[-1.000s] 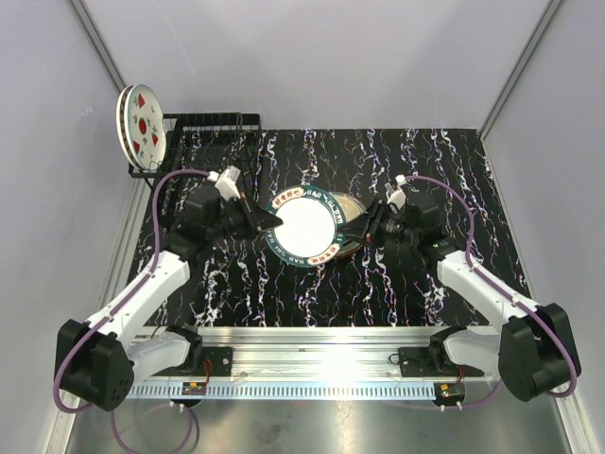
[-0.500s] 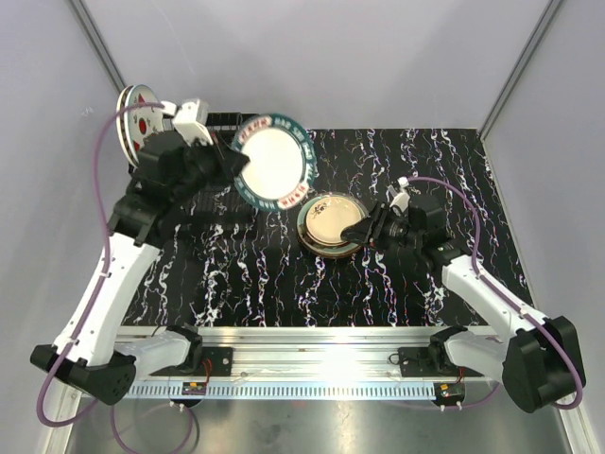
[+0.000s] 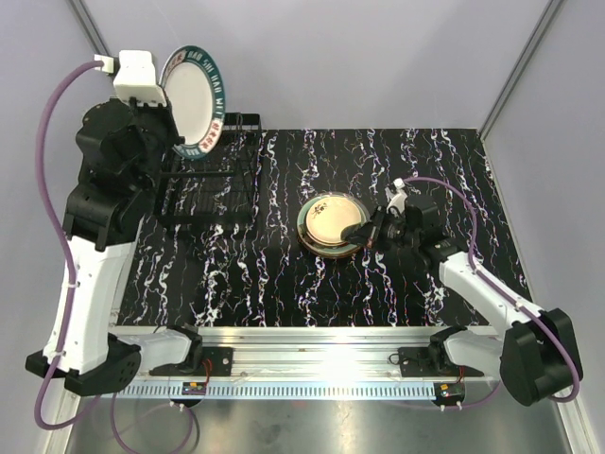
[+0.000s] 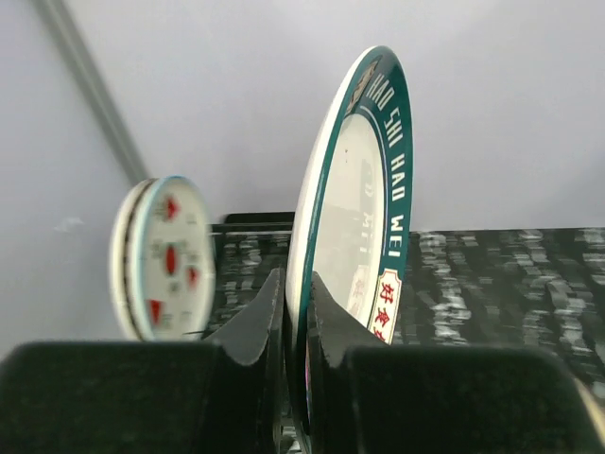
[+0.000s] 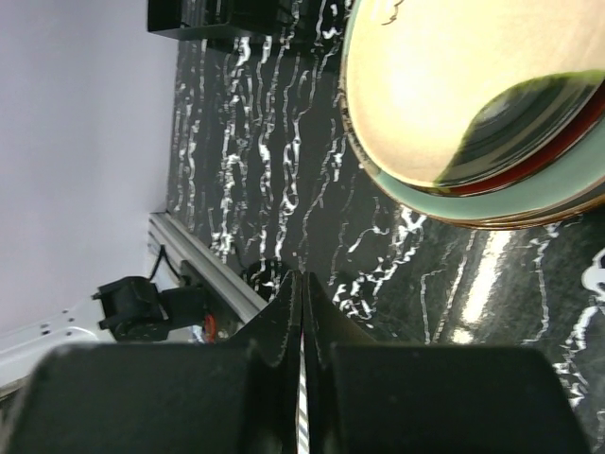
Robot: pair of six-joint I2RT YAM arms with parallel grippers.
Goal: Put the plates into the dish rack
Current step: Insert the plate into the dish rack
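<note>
So, partway through. At the far-left corner of the black white-veined table (image 3: 284,284) sits the rectangular black wire dish rack (image 3: 217,175). A round white plate with red spots (image 4: 163,255) already stands upright at its left end, with another rim tight behind it.

The left gripper (image 4: 295,293) is clamped on the edge of a round white plate with a teal lettered rim (image 3: 196,95). That plate is held on edge, high over the rack, and is not yet in a slot.

Mid-table there is a stack of round plates (image 3: 331,225), yellow on top with red and pale green rims below; I can't tell the count. The right gripper (image 3: 364,232) is closed on nothing, just beside the stack's right edge.

My read is that slotting the teal plate comes next, and the whole stack is left to load.
</note>
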